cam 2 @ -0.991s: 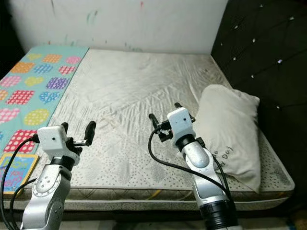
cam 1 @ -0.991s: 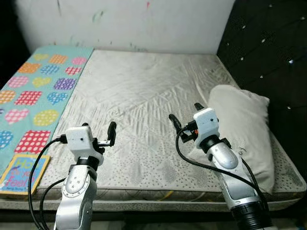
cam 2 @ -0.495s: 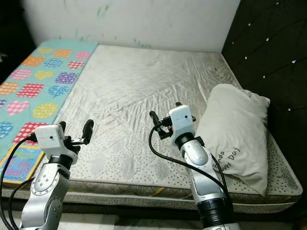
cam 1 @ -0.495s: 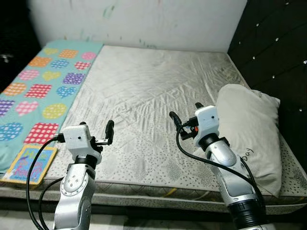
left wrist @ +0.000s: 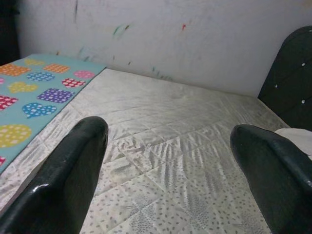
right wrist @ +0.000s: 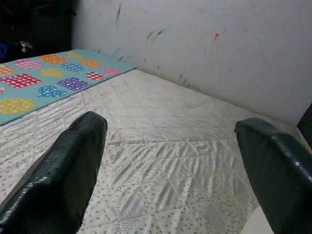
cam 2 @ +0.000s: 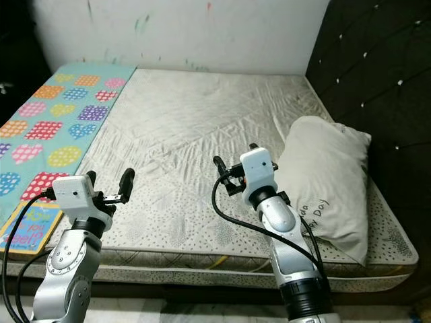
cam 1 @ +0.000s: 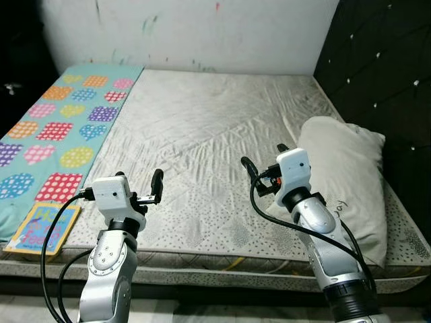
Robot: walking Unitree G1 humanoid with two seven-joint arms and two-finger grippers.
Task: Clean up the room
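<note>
A bare, wrinkled grey mattress [cam 1: 202, 121] lies before me. A white pillow [cam 1: 343, 175] rests along its right side, beside the headboard. A teal blanket with coloured hearts and squares [cam 1: 60, 128] covers the left strip of the bed. A picture book [cam 1: 40, 227] lies flat at the front left corner. My left gripper [cam 1: 139, 183] hovers open over the front edge, holding nothing. My right gripper [cam 1: 264, 157] stands open just left of the pillow, also holding nothing. In the wrist views both pairs of fingers [left wrist: 63, 165] [right wrist: 63, 165] are spread wide over the mattress.
A black tufted headboard [cam 1: 384, 67] rises on the right. A white wall with paint marks [cam 1: 202, 33] closes the far side. The mattress's front edge [cam 1: 222, 262] runs just under my arms. Dark space lies left of the blanket.
The whole picture has shifted a little as the camera moved. Both grippers keep the same open pose, and nothing on the bed has moved.
</note>
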